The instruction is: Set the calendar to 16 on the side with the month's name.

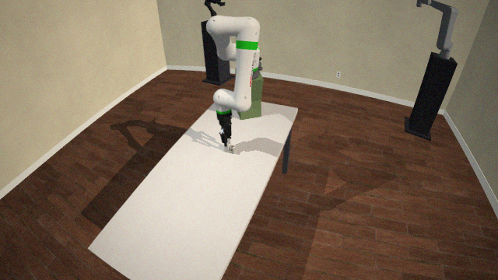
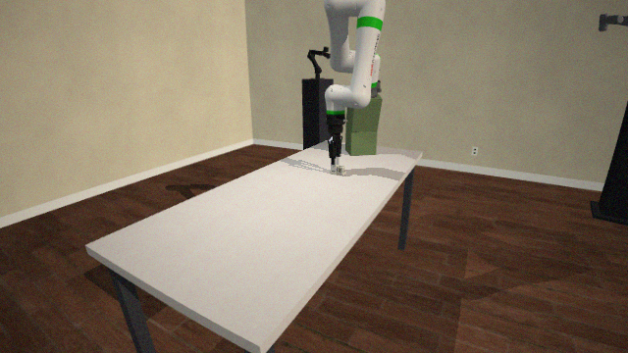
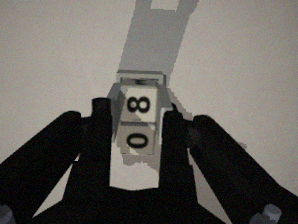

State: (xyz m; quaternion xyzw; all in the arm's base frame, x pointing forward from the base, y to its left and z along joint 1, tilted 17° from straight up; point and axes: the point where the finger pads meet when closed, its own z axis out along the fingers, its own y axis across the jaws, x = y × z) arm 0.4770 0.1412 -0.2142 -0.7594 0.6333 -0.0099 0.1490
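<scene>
Two black digits, an 8 (image 3: 139,104) and a 0 (image 3: 137,140), are showing sideways on the small white calendar cubework (image 1: 233,148) (image 2: 341,170) (image 3: 151,112) between the fingers of the black pincer (image 1: 227,147) (image 2: 336,169) (image 3: 139,97). The fingers are standing partly closed on either side; whether they are clamping a cube, I cannot tell. If they are gripping unevenly, a lift or turn could be twisting a cube askew; if they are brushing a neighbour or the rim, they could be dragging the tray or tipping it. Letting go too high could be leaving a cube tilted, and a wrong turn would be spoiling the date. The pale, shallow-looking tray (image 3: 141,74) is showing its rim just beyond the 8, on the white rectangular counter (image 1: 187,194) (image 2: 235,221) (image 3: 240,75). How fully it is containing either cube is staying unclear, as is the month's side.
</scene>
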